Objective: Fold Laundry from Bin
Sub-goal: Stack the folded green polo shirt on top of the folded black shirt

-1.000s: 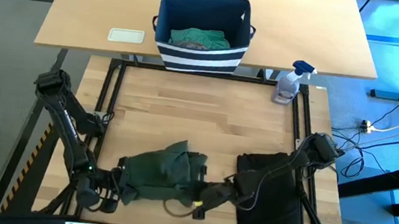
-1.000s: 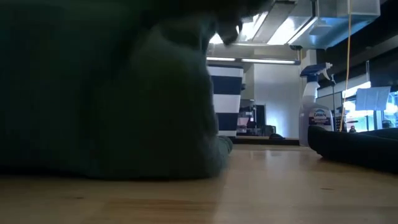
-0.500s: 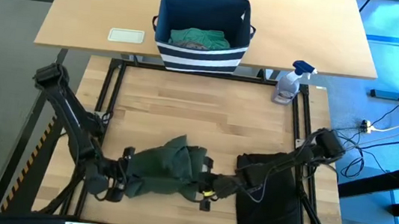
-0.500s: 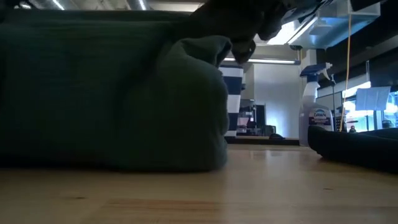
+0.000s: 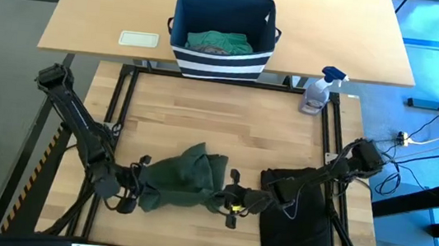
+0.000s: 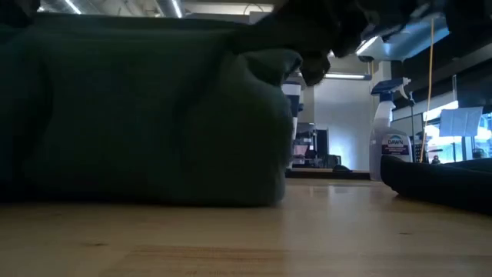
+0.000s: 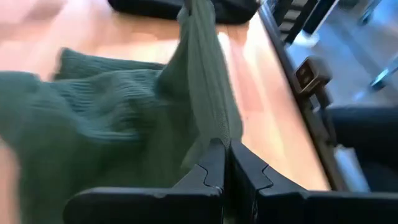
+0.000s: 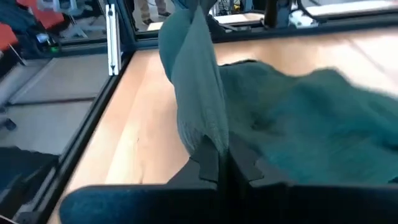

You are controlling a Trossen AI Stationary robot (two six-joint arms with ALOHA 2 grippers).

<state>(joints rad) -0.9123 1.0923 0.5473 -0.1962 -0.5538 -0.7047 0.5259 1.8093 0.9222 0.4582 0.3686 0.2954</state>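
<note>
Step in hand: folding dark green ribbed knit garment (image 5: pixel 182 183) on worktop (image 5: pixel 228 124). Left pincer (image 5: pixel 134 192), right pincer (image 5: pixel 226 200) each clamped on garment edge. Next: release edges.

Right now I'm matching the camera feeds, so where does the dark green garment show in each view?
High view: dark green garment near the table's front edge, between both arms.
Low view: fills the left.
Left wrist view: pinched edge rises from the fingers.
Right wrist view: same, bunched behind.
Shared landmark: black garment, right in the low view.
</note>
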